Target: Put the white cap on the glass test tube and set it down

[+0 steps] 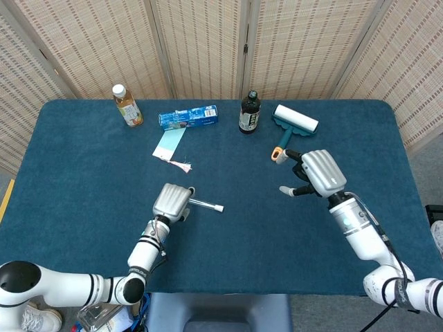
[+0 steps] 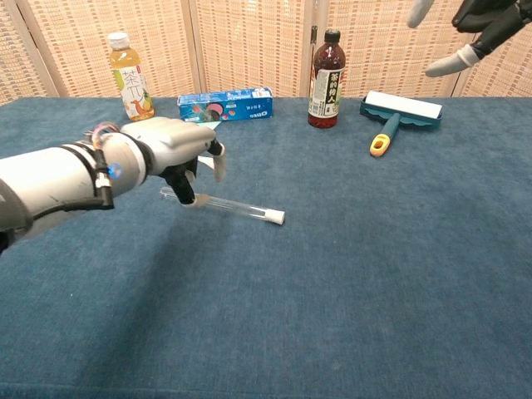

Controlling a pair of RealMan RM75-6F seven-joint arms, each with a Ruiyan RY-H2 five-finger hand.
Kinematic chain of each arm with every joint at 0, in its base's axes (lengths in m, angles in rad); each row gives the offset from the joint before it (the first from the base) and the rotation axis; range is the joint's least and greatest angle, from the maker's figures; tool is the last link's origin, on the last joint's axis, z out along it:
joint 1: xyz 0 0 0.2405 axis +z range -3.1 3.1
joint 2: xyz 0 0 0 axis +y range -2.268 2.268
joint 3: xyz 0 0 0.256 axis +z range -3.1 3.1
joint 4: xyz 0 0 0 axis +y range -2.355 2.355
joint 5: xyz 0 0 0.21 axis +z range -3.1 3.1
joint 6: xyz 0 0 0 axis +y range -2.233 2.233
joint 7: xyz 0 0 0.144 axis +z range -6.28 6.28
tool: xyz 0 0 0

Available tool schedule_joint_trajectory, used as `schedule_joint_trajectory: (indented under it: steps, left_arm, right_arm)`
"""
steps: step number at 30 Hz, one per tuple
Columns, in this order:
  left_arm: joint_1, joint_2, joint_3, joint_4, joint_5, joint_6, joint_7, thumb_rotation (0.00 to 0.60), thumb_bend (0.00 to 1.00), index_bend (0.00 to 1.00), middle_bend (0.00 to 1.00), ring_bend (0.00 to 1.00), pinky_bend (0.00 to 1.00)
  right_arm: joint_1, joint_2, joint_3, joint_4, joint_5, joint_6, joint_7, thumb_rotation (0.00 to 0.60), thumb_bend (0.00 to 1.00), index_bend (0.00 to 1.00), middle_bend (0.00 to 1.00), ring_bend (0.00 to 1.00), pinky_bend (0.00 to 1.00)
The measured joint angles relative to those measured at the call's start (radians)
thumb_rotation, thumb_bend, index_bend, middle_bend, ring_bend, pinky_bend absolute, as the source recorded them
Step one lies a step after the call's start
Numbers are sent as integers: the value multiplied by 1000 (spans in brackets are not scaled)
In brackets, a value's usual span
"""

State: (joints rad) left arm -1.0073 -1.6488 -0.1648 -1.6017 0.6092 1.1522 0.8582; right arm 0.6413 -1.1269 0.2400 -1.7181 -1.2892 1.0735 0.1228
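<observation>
Lying capped on the blue table (image 1: 83,173), white cap (image 2: 275,218) seated on the glass test tube (image 2: 223,205), with left hand (image 2: 179,150) hovering loosely above its bare end, apparently releasing, and right hand (image 1: 313,174) hanging spread, empty, well apart.

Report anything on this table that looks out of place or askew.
Nothing is spilled or damaged. The capped test tube lies flat on the cloth beside the left hand. A light blue paper with a small scrap lies loose, skewed near the blue box.
</observation>
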Motion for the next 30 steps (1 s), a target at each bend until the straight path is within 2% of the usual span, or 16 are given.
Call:
schedule_joint_trajectory:
  steps: [3, 5, 7, 8, 11, 13, 15, 18, 20, 22, 25, 30]
  left_arm:
    - [52, 79, 10, -84, 50, 57, -42, 600, 337, 357, 981, 1000, 1000]
    - [98, 142, 19, -135, 96, 98, -91, 600, 337, 354, 921, 983, 1000]
    - [146, 205, 29, -175, 144, 133, -152, 600, 337, 351, 855, 926, 1000]
    - [168, 231, 34, -188, 167, 148, -182, 600, 337, 349, 813, 877, 991]
    - [245, 312, 57, -219, 256, 200, -276, 600, 337, 343, 704, 767, 910]
    - [301, 351, 77, -222, 324, 237, -341, 600, 337, 334, 640, 712, 830]
    - [348, 372, 94, -216, 375, 266, -397, 600, 337, 321, 582, 647, 714]
    - [420, 401, 119, -194, 451, 321, -486, 600, 337, 307, 551, 567, 610]
    - [472, 415, 133, -173, 504, 368, -545, 600, 337, 307, 542, 456, 557]
    - [525, 429, 148, -154, 550, 414, -596, 600, 338, 315, 523, 432, 505]
    - [592, 453, 175, -135, 607, 459, -653, 600, 337, 312, 414, 352, 407]
    - [673, 486, 212, -129, 668, 504, -659, 600, 337, 300, 354, 317, 363]
  right_arm:
    - [-25, 43, -16, -15, 3, 3, -15, 600, 155, 384, 1000, 1000, 1000]
    - [-44, 72, -30, -25, 4, 4, -26, 600, 243, 387, 985, 1000, 1000]
    - [-69, 108, -51, -38, 6, 5, -42, 600, 298, 401, 923, 987, 1000]
    - [-80, 123, -61, -44, 6, 6, -50, 600, 312, 410, 867, 949, 1000]
    - [-121, 158, -94, -57, 4, 16, -76, 600, 296, 412, 726, 783, 981]
    - [-149, 167, -116, -60, -10, 36, -90, 600, 268, 397, 608, 634, 860]
    - [-174, 170, -132, -55, -29, 66, -102, 600, 260, 353, 529, 535, 727]
    - [-216, 162, -153, -38, -62, 127, -112, 600, 259, 293, 445, 432, 611]
    - [-244, 151, -164, -23, -84, 169, -113, 600, 259, 278, 410, 386, 555]
    - [-281, 135, -177, -2, -107, 221, -112, 600, 259, 270, 387, 356, 515]
    - [-338, 110, -197, 30, -138, 294, -109, 600, 259, 266, 373, 338, 484]
    - [-428, 71, -229, 72, -171, 392, -99, 600, 259, 265, 370, 336, 477]
